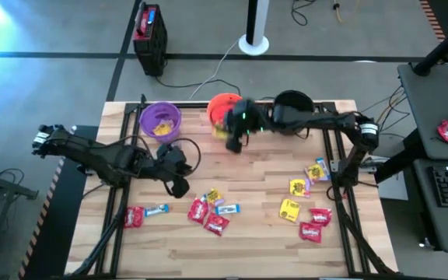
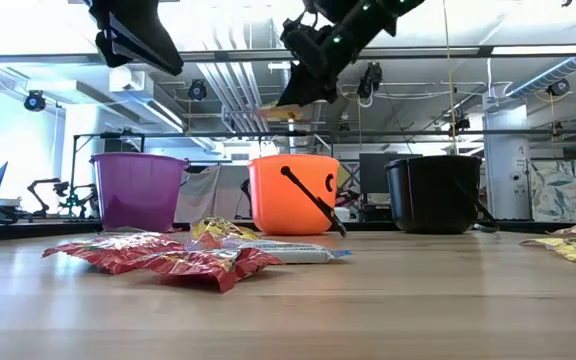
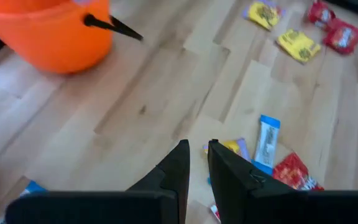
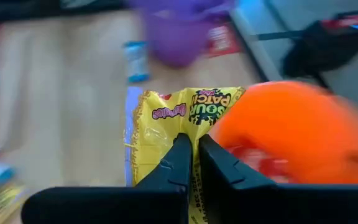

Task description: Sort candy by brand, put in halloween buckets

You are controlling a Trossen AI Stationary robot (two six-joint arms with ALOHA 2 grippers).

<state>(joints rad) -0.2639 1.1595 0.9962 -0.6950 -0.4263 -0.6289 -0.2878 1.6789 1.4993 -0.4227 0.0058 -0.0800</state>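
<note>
The purple bucket, the orange bucket and the black bucket stand in a row at the table's far edge. My right gripper hovers just in front of the orange bucket, shut on a yellow candy packet. My left gripper hangs over the table's left middle. Its fingers are close together with a narrow gap and nothing between them. Loose red, yellow and blue candy lies below it, and more candy lies on the right. My right gripper pinches the yellow packet between its two fingers, around the packet's middle. The fingers slant down and toward the far left. The packet stands out flat past the fingertips, printed face toward the camera, lifted clear of the table beside the orange bucket's rim.
Yellow candy lies in the purple bucket and red candy in the orange bucket. The orange bucket's black handle hangs down its front. Bare wood lies between the buckets and the candy piles, except for a blue candy in front of the purple bucket.
</note>
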